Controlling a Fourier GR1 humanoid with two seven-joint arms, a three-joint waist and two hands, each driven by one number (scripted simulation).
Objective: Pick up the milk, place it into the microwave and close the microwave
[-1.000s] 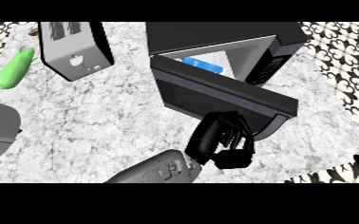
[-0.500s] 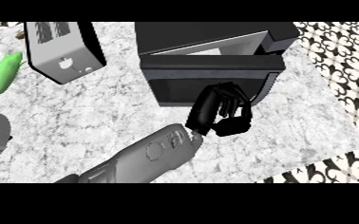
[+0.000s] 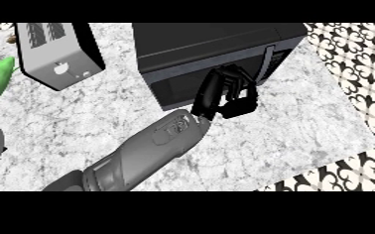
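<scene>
While my right hand (image 3: pixel 225 95) rests half-closed, fingers bent against the shut door of the microwave (image 3: pixel 212 44) at twelve o'clock, I cannot see the milk anywhere; a toaster (image 3: pixel 58 54) stands at ten o'clock on the counter (image 3: pixel 293 129).
</scene>
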